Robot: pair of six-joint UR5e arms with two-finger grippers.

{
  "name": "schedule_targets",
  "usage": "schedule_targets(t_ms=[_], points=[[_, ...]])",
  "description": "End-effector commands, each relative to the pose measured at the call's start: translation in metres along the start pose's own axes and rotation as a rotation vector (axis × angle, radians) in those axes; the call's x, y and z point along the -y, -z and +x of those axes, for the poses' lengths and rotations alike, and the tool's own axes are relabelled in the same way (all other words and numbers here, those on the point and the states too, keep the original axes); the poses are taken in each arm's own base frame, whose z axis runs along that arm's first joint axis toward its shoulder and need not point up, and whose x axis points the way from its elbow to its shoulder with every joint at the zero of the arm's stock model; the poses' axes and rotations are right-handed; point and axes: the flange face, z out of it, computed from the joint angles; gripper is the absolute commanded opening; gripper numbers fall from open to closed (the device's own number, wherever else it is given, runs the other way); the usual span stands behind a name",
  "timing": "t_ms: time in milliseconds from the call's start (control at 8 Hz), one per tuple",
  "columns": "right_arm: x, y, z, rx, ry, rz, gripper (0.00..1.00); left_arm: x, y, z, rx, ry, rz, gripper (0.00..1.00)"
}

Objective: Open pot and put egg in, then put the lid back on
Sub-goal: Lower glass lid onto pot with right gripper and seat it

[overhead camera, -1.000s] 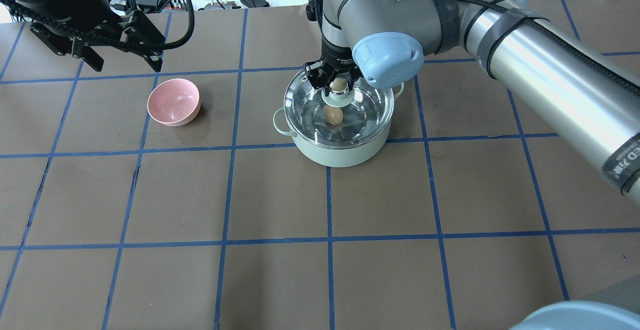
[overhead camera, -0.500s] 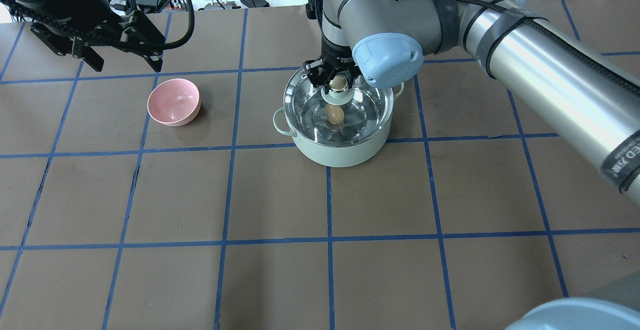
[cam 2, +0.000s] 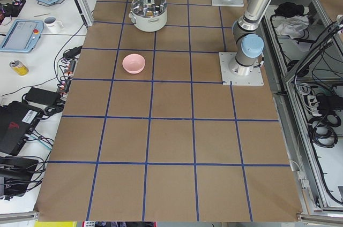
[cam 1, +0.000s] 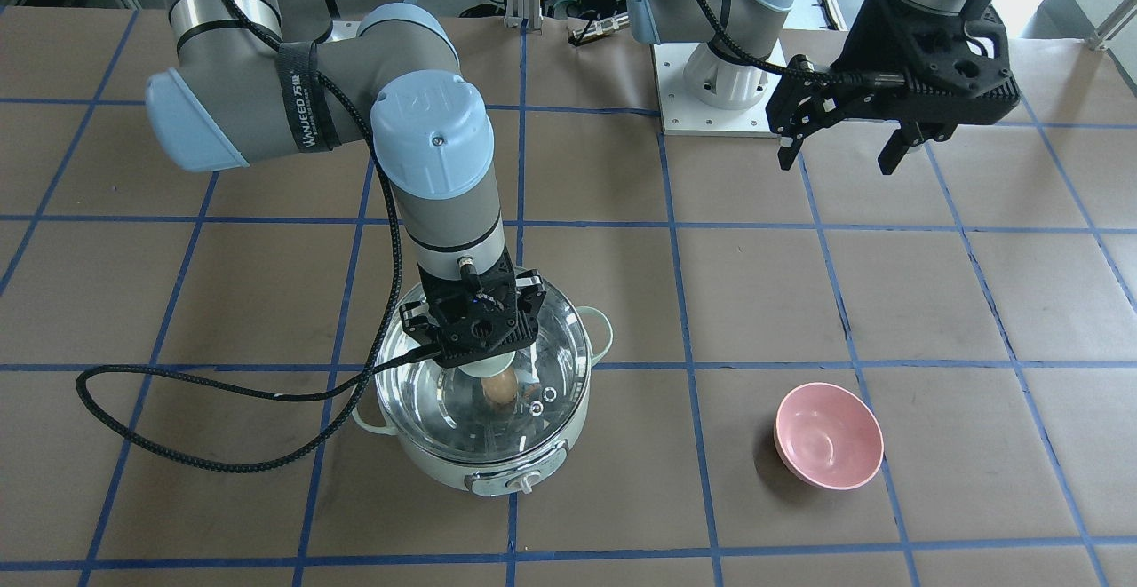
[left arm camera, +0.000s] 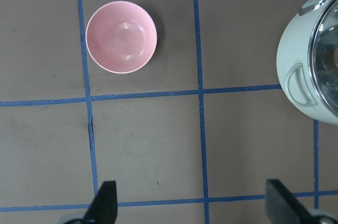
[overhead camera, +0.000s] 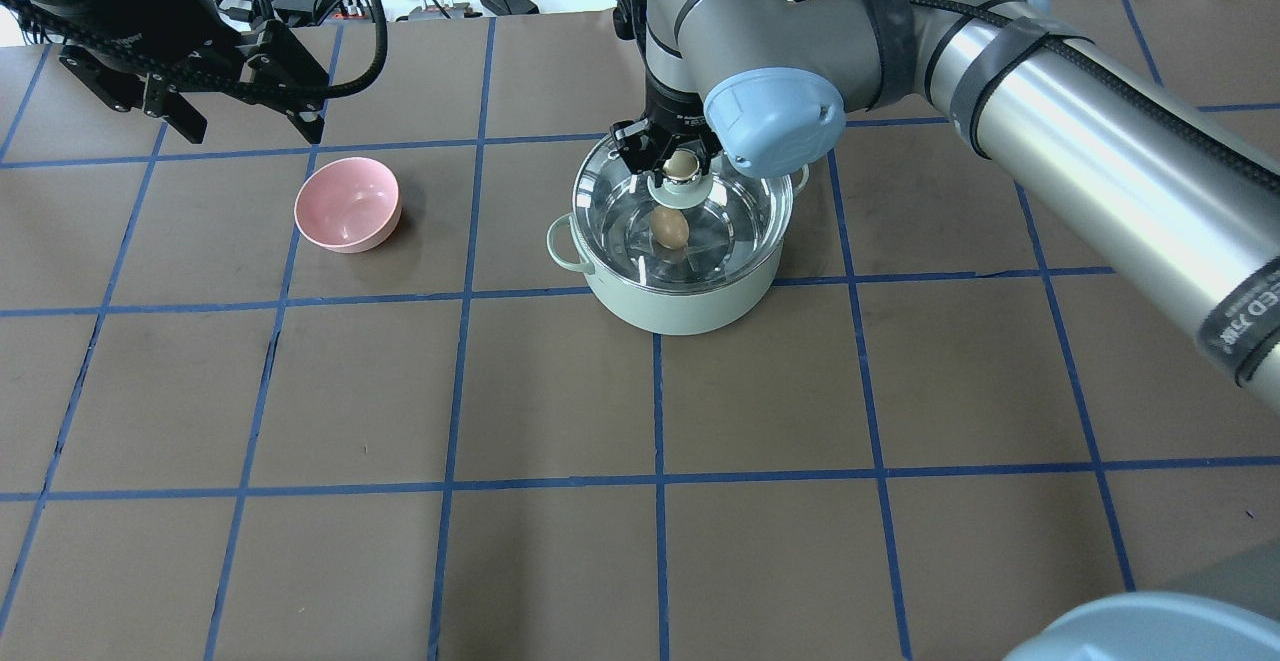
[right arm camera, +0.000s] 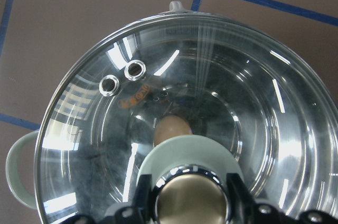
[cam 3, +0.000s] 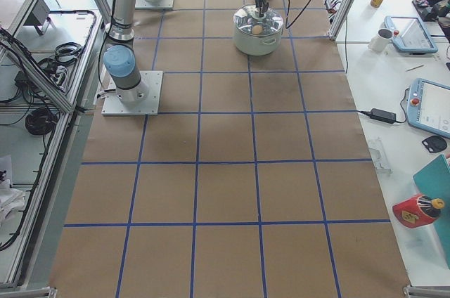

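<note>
The pale green pot [overhead camera: 680, 306] stands at the table's middle back. The tan egg [overhead camera: 670, 229] lies inside on the steel bottom; it also shows in the front view [cam 1: 499, 385] and the right wrist view [right arm camera: 170, 128]. My right gripper [overhead camera: 680, 163] is shut on the knob of the glass lid [overhead camera: 742, 216] and holds the lid level over the pot, at or just above its rim; I cannot tell if they touch. My left gripper [overhead camera: 250, 126] is open and empty, high above the table behind the pink bowl.
A pink bowl [overhead camera: 347, 204] sits left of the pot, empty. The right arm's black cable [cam 1: 178, 449] loops in the air beside the pot. Monitors, cups and cables lie beyond the table edges in the side views.
My right gripper has hardly moved the lid, which is still over the pot. The left arm and the egg have not moved.
</note>
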Motion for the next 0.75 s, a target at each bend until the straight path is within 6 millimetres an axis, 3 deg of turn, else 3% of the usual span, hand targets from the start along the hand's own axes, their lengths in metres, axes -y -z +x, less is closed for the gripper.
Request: schedule_targets(t_ms=[0, 625], points=[[0.0001, -0.0002, 0.0009, -0.009, -0.003, 0.001, 0.0, 0.0001, 0.0, -0.0003, 0.0, 0.001, 0.0, 1.0], [0.0022, 0.0019, -0.0002, 0.001, -0.002, 0.022, 0.0, 0.0002, -0.0001, -0.0011, 0.0, 0.002, 0.0, 1.0]])
